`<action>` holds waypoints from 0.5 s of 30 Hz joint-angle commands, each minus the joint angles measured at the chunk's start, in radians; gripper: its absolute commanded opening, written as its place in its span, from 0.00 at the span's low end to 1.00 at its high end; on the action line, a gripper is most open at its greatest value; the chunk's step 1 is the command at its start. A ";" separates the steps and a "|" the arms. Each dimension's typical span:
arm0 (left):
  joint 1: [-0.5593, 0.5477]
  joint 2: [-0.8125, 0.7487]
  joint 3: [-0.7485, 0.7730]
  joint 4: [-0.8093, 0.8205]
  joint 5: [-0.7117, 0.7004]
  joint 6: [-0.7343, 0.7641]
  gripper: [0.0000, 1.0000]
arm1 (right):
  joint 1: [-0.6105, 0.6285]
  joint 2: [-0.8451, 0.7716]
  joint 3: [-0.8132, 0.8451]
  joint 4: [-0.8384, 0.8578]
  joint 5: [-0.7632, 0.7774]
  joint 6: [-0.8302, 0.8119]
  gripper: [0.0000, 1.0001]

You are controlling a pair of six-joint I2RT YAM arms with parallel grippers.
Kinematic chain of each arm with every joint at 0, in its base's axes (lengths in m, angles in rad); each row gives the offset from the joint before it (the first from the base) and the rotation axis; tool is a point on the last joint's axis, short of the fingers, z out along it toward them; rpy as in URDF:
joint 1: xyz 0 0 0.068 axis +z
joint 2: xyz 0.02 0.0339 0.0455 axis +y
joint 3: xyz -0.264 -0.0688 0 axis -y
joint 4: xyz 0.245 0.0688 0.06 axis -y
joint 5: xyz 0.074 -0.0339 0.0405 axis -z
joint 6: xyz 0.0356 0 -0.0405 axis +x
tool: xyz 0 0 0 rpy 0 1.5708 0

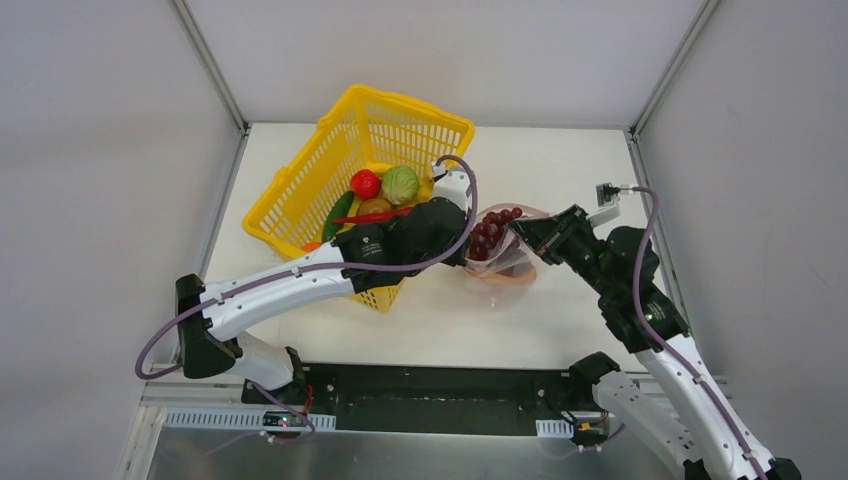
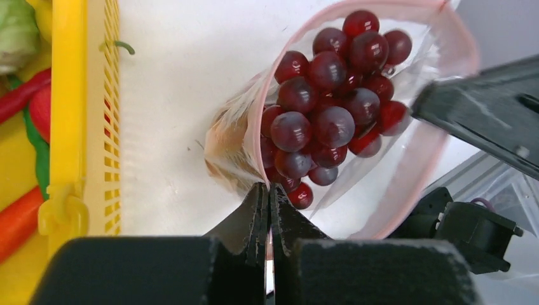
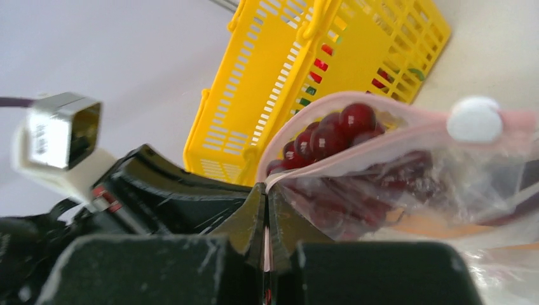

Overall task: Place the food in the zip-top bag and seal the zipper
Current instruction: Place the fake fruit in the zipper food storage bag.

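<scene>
Left wrist, left tool pinching zipper beside grapes, right wrist, right tool pinching zipper, white knob

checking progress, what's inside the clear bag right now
A bunch of dark red grapes sits in the bag, with an orange piece lower down. Anything else under the grapes is hidden.

- The zip-top bag, clear and floppy, lies right of centre, its mouth gaping.
- The zipper, a pink strip, is unsealed.
- Glossy purple grapes fill the mouth.
- A red tomato and a green cabbage lie farther left.
</scene>
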 commanded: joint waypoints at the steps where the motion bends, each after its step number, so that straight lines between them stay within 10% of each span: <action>1: -0.047 -0.040 0.073 -0.019 -0.136 0.156 0.00 | -0.005 0.003 0.035 -0.023 0.118 -0.045 0.00; 15: -0.093 -0.191 -0.086 0.167 -0.305 0.082 0.00 | -0.005 0.044 0.226 -0.051 0.218 -0.286 0.00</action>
